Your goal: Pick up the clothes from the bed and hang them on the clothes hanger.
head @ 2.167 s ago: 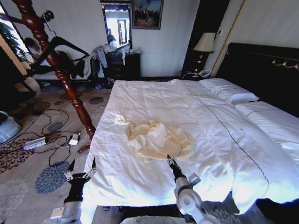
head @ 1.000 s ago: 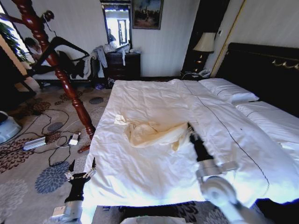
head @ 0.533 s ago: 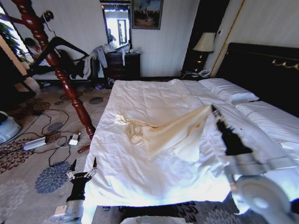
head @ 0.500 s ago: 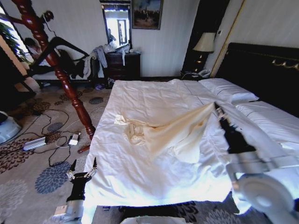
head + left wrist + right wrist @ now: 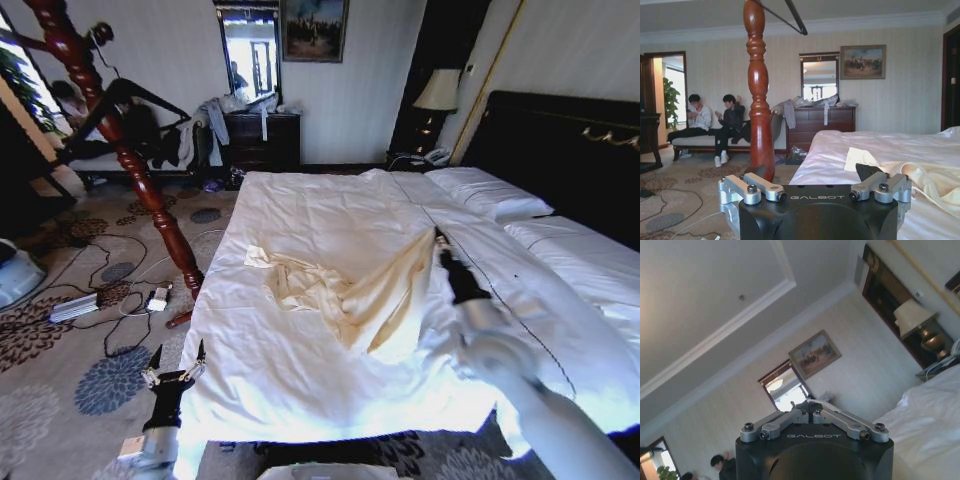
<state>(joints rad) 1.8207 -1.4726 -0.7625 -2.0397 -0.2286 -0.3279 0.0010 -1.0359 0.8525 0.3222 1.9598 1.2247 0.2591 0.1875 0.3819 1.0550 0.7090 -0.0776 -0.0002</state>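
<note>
A cream garment (image 5: 345, 290) is being held by one edge in the right gripper (image 5: 438, 243), whose fingers are pinched together on the cloth above the bed (image 5: 300, 380). From the gripper the fabric is being drawn into a slanted sheet, and its far end is being left bunched on the white duvet, down and to the left of the fingers. In the right wrist view the linkage is seen folded to a point, with the camera tilted up at the ceiling.

The left gripper (image 5: 173, 372) is being kept low beside the bed's corner, its fingers spread and empty. Ahead of it a red wooden post (image 5: 120, 140) is being used as the rack, and the clothes hanger (image 5: 130, 100) is hung high on it, well apart from the right gripper.

The lift is judged only partly done. For a clean step, the pinch should be kept firm and the cloth raised until the trailing end is freed from the duvet, so that bedding is not dragged along. The swing toward the post should be made slowly, since loose fabric could be snagged or slipped from a thin edge grip.
</note>
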